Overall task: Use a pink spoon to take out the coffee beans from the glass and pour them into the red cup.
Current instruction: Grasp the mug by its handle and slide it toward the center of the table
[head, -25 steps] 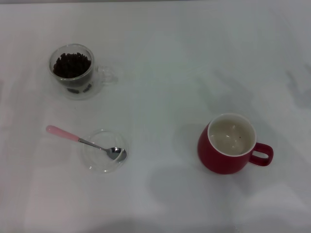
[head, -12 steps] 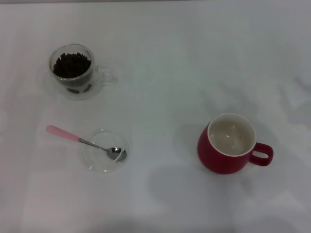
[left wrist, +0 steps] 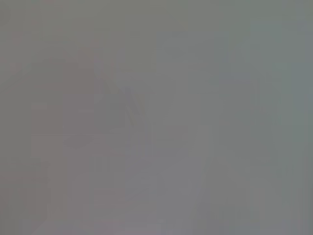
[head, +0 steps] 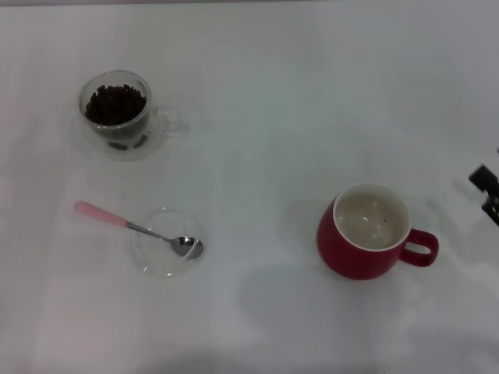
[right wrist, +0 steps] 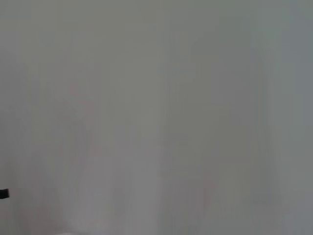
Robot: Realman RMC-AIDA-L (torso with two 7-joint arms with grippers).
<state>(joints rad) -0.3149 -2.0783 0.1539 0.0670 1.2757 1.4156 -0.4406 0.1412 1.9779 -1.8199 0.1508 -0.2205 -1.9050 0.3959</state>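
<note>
Spoon not yet picked up, right gripper [head: 486, 191] at the surface's edge

Pink spoon [head: 136, 228] lies with its bowl on a clear saucer [head: 148, 261], coffee beans [head: 115, 104] in the glass [head: 118, 140], red cup [head: 366, 234] well apart; gripper opening can't be told; a grasp on the slim handle may slip or shove the saucer

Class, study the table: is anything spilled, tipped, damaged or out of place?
Nothing stands out. The glass stands upright holding its beans, the spoon rests with its bowl on the saucer, and the red cup stands upright. The right claw only shows at the right edge.
</note>
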